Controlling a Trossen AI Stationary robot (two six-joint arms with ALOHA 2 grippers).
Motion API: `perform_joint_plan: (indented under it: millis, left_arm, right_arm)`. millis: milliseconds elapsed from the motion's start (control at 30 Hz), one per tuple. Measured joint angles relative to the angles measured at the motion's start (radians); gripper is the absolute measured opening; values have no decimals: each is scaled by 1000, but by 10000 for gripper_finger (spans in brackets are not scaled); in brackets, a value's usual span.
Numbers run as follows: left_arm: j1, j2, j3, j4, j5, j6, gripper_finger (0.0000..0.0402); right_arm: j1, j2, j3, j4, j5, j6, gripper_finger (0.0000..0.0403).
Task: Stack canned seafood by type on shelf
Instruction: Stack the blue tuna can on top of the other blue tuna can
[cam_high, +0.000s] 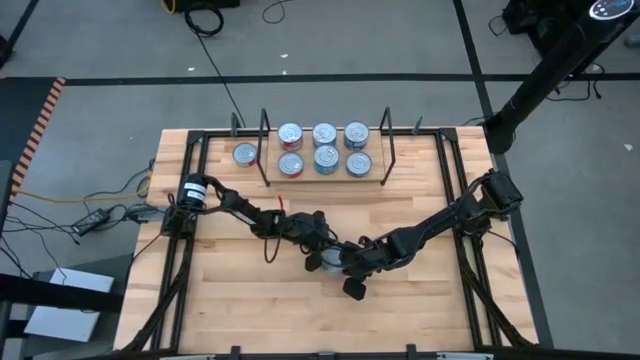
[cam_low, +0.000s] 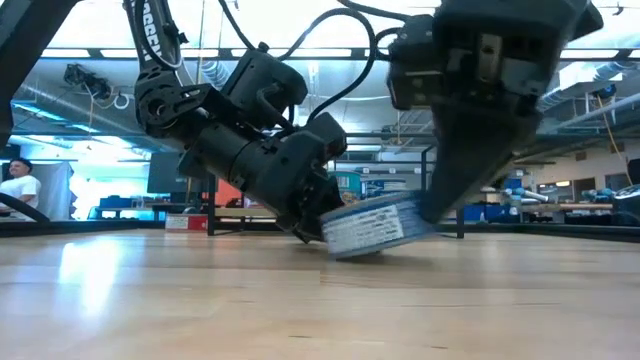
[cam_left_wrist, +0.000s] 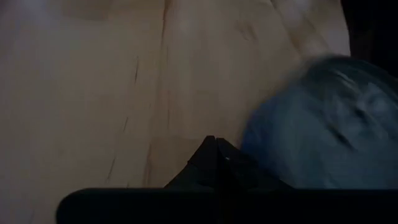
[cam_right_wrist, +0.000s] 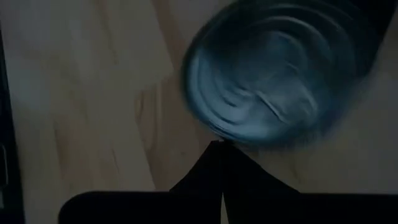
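Two dark arms meet low over the middle of a pale wooden tabletop (cam_high: 240, 300) edged with a black frame, which stands on a grey floor crossed by black tape lines and trailing cables. Seen level across the boards, the room behind is a bright workshop with ceiling lights, benches and blue bins, and a person in a white top (cam_low: 17, 186) stands far off beyond the left arm. The left gripper (cam_high: 318, 250) is closed with its fingers pressed together and empty, its tip touching the side of a blue-labelled tin (cam_low: 372, 226). The right gripper (cam_high: 350, 262) is also shut with nothing between its fingers, and bears on the same tin from the opposite side. That tin sits tilted between the two tips, one edge raised off the wood. Well beyond both grippers, toward the far edge, stands the shelf (cam_high: 325, 178), a light board between two black wire end frames, carrying six tins (cam_high: 324, 148) in two rows of three. One more tin (cam_high: 245, 154) sits on the table just outside the shelf's end frame on the left arm's side.
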Motion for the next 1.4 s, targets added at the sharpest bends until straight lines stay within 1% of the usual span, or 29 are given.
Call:
perform_joint_plan:
  millis: [133,400,500,567,700,733,800,900,1000,1167,1300,1400]
  left_arm:
    - [-1,0,1,-4,7,3,3]
    - [-2,0,1,-12,12,3,3]
    - [11,-1,1,-16,21,2,3]
    - [24,-1,0,-6,51,1,3]
    - [45,-1,-3,15,178,3,3]
    - [48,-3,-8,23,196,4,3]
    - [52,-10,-33,55,223,4,3]
    - [51,-30,-103,145,235,-22,2]
    - [50,-50,-185,265,235,-74,2]
    - [34,-73,-284,391,196,-134,1]
    - [17,-101,-321,398,150,-150,1]
    - [9,-125,-325,399,111,-150,1]
  right_arm:
    - [-9,-1,26,-7,18,-7,8]
    - [-33,-6,59,-3,19,-23,8]
    - [-30,-6,71,15,7,-57,8]
    - [-19,-6,77,28,4,-69,8]
    - [-2,-6,77,35,13,-69,8]
    - [0,-6,77,35,21,-68,8]
    - [2,-6,76,36,36,-67,8]
    - [-2,-3,76,42,41,-61,8]
    - [-10,9,73,51,62,-50,8]
    - [-31,35,60,119,61,-55,9]
    - [-50,65,53,115,57,-38,9]
    - [-64,84,55,96,46,-12,9]
